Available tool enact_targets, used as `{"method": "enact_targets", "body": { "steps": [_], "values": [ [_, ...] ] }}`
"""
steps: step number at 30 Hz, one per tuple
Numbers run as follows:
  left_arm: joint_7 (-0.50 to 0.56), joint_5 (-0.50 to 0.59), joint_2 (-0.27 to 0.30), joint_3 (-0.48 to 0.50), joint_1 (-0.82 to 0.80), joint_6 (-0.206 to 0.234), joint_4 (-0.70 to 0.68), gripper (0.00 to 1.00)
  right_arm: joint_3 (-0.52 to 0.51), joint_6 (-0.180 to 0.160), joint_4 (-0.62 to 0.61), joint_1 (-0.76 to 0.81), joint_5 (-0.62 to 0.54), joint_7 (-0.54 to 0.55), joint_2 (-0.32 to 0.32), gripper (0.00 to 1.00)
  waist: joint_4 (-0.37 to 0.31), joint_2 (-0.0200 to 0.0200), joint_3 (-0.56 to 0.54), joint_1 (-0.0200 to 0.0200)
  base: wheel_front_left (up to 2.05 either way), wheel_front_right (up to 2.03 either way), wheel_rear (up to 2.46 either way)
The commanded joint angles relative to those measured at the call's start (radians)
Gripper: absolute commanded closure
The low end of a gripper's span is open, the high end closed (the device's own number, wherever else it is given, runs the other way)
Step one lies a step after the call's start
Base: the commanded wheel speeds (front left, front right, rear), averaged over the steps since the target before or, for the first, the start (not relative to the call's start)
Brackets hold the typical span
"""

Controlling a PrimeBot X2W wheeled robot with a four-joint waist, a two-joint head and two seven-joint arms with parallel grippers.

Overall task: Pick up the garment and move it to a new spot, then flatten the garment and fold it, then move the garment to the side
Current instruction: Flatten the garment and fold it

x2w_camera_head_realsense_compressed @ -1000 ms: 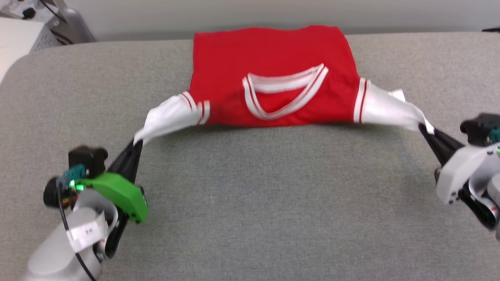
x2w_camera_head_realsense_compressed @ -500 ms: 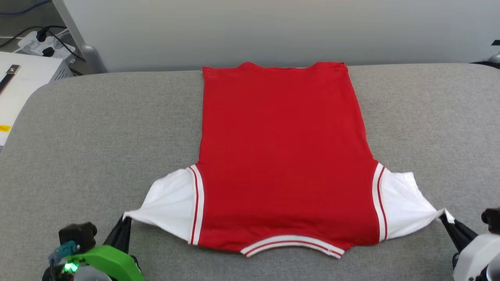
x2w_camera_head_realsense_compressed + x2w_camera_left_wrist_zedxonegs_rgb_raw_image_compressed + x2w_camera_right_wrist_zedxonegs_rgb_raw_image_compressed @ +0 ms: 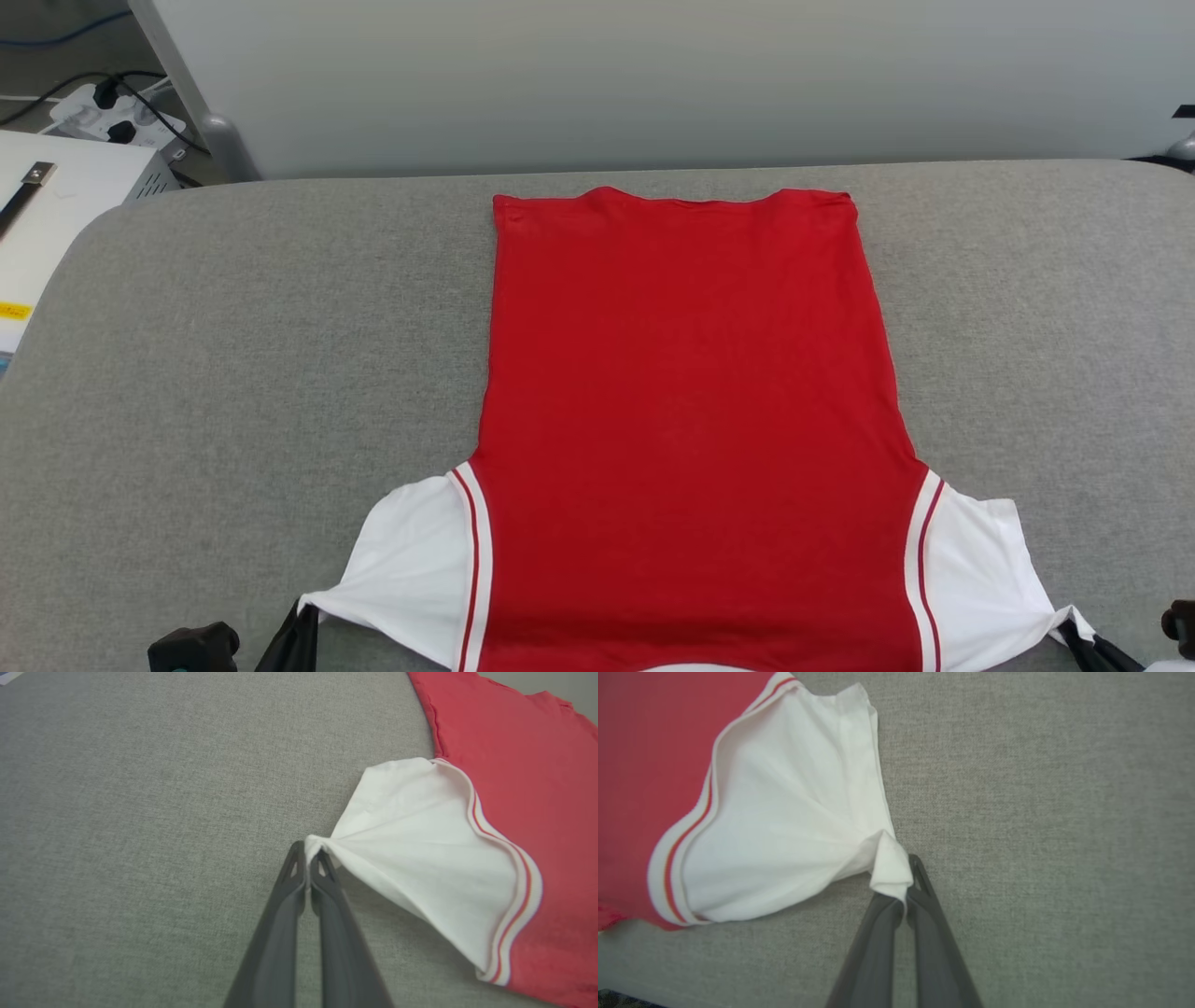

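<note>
Wrist views show me left hand (image 3: 308, 857) and right hand (image 3: 906, 886) pinching the garment (image 3: 691, 420) by its sleeves; head view, plain red back

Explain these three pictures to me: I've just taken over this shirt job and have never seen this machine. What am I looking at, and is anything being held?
It is a two-armed robot; each arm ends in a gripper with two long dark fingers. The wide picture comes from its head camera, looking down at a grey padded surface. On it the garment, a red shirt with white sleeves, lies flat, plain red side up. The other two pictures come from wrist cameras, looking along the fingers. The left gripper is shut on the tip of the left sleeve, the right gripper on the tip of the right sleeve. Both sleeves are pulled outward to points.
</note>
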Motion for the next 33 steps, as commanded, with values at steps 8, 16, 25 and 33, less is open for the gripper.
{"method": "enact_targets", "body": {
  "steps": [8, 16, 25, 33],
  "values": [
    [-0.006, 0.053, -0.01, 0.001, -0.033, 0.026, -0.044, 1.0, -0.15, -0.002, -0.103, -0.011, -0.085, 0.061, -0.02, 0.0, 0.009, 0.0, 0.029, 0.0001, 0.0, 0.0, 0.0],
    [-0.006, 0.101, -0.014, 0.0, -0.078, 0.039, -0.133, 1.0, -0.381, -0.002, -0.294, -0.151, -0.167, 0.127, -0.078, 0.0, 0.048, 0.0, 0.115, 0.0001, 0.0, 0.0, 0.0],
    [-0.006, 0.157, -0.033, -0.002, -0.18, 0.03, -0.22, 1.0, -0.483, -0.002, -0.448, -0.456, -0.165, 0.364, -0.132, 0.0, 0.136, 0.0, 0.288, 0.0001, 0.0, 0.0, 0.0],
    [-0.006, 0.199, -0.102, -0.01, -0.257, -0.004, -0.246, 1.0, -0.348, -0.002, -0.354, -0.785, -0.09, 0.827, -0.179, 0.0, 0.222, 0.0, 0.414, 0.0001, 0.0, 0.0, 0.0]
  ]
}}
